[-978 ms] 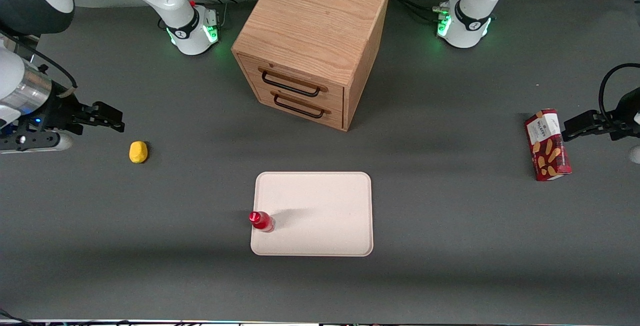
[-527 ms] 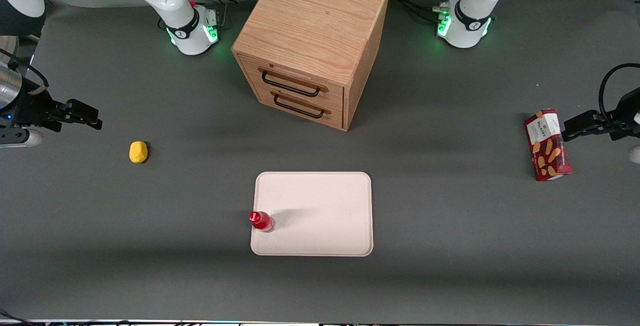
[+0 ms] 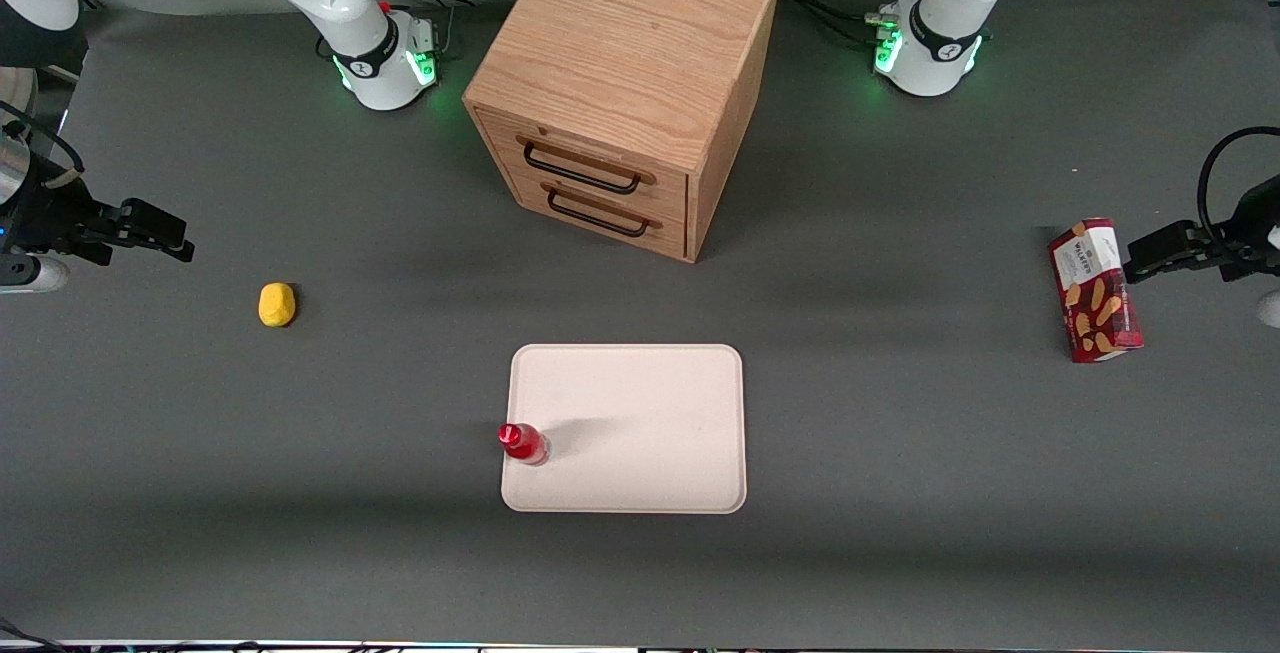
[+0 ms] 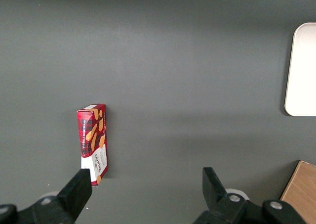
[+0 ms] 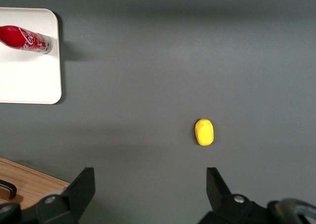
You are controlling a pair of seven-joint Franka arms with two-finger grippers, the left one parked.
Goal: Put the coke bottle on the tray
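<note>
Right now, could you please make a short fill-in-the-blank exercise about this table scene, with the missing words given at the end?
1. The coke bottle stands on the ____, close to its rim.
2. The gripper, raised at the working arm's end of the table, has its fingers ____.
3. The yellow lump rests on the ____, apart from the tray.
4. The wooden cabinet has ____ drawers.

Missing words: tray; open; table; two

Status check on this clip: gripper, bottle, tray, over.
Gripper open, empty, high at the working arm's end of the table. Coke bottle upright on tray, by its edge. Nothing in the way; yellow lump apart.
</note>
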